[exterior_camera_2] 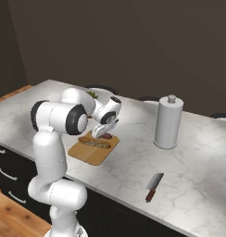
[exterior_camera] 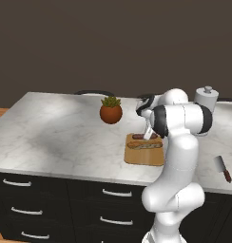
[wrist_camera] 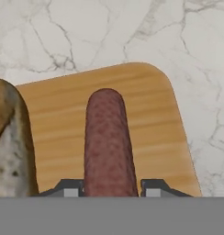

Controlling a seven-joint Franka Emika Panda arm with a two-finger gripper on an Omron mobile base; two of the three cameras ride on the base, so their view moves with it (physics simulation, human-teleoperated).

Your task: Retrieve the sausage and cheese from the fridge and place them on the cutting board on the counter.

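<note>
Two dark fingertips of the gripper (wrist_camera: pixel 108 192) sit tight against the sides of the sausage (wrist_camera: pixel 108 142), clamped on it just above the cutting board (wrist_camera: pixel 150 119). In the hand view the sausage's long axis runs straight away from the fingers, its rounded end pointing toward the board's far edge. A mottled brown baguette (wrist_camera: pixel 10 147) lies beside it on the board, roughly parallel. The board rests on the counter (exterior_camera: pixel 56 133), white-grey marble over black drawers (exterior_camera: pixel 37 209) with silver handles. A potted plant (exterior_camera: pixel 111 110), a grey canister (exterior_camera_2: pixel 168 121) and a red-handled cleaver (exterior_camera_2: pixel 153 185) stand apart on the counter, before a dark brown wall (exterior_camera: pixel 113 42).
</note>
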